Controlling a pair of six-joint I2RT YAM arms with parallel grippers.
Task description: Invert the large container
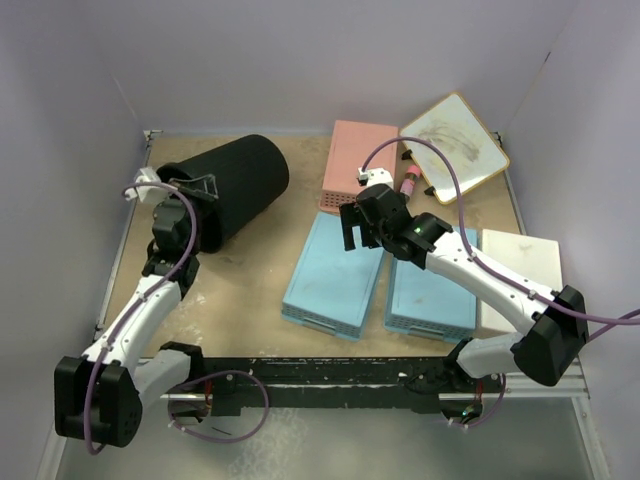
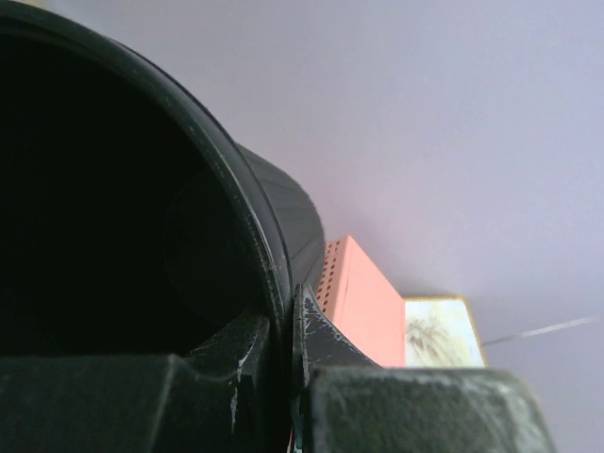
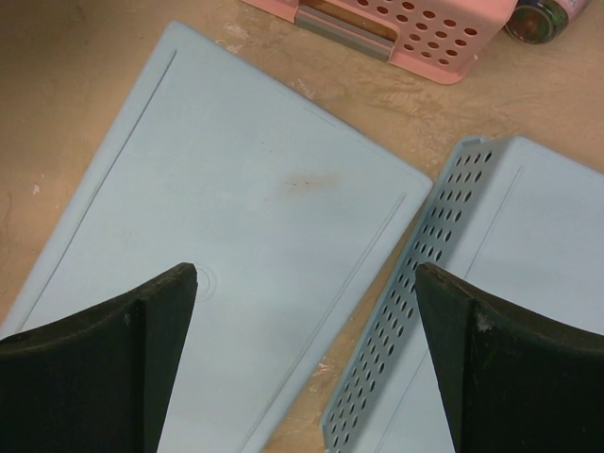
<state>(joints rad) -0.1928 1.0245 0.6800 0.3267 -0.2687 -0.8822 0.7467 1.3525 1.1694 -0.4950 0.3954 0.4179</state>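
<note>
The left gripper [image 2: 286, 326] pinches the rim of the black bucket [image 1: 245, 175], tipped on its side, while the right gripper [image 3: 307, 363] hangs spread wide above a blue basket [image 3: 236, 217].

The left arm [image 1: 135, 320] and right arm [image 1: 490, 280] are built alike: white links between bulky black joint housings, with a thin purple cable [image 1: 193, 225] looping along each. A small white block [image 1: 376, 177] sits at each wrist, and a green light [image 1: 414, 230] glows on the right one. The left pincer [image 2: 283, 326] is matte black, scuffed with pale scratches. The right pincer [image 3: 307, 311] has broad black fingers [image 3: 104, 359] with curved inner edges.
</note>
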